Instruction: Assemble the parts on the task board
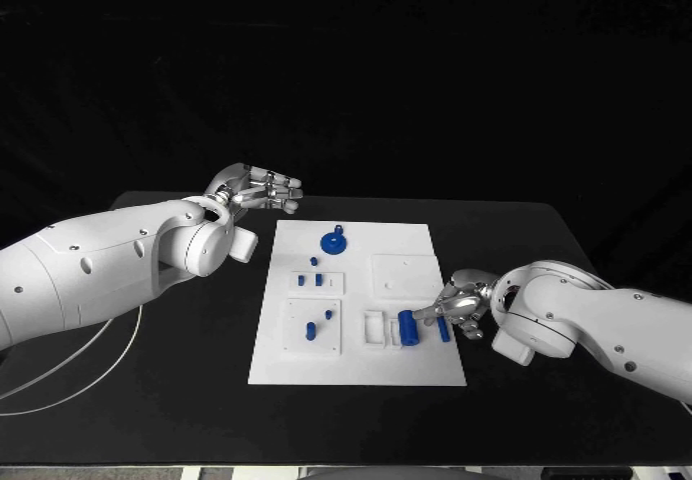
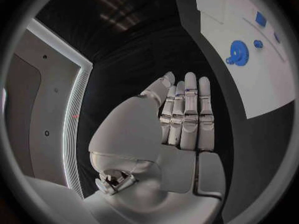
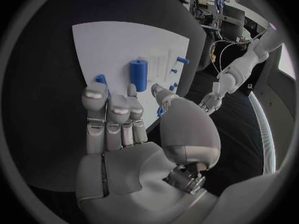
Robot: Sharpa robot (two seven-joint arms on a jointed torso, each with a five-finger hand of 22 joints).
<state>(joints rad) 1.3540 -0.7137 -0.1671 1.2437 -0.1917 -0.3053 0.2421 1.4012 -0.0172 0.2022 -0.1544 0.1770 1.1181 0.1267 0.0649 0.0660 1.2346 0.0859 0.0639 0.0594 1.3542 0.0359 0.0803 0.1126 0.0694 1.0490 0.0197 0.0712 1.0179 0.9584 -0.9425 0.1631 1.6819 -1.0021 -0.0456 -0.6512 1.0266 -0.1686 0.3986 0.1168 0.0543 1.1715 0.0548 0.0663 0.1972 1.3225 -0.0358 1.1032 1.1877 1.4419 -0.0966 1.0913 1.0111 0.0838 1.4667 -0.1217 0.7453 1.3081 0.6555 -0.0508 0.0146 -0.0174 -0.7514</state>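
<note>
Nearby, blue cylinder (image 1: 408, 328) flanks right hand (image 1: 456, 305) (fingers apart).

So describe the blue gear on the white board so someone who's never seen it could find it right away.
Start at the white board in the middle of the black table. Go to its far end, the end nearer the left hand and away from the right hand. The gear lies there beside a small peg: round and flat, while the other blue pieces are small pegs and cylinders.

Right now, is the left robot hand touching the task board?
Apart. Head view shows the left robot hand raised over black table beyond the task board corner.
</note>
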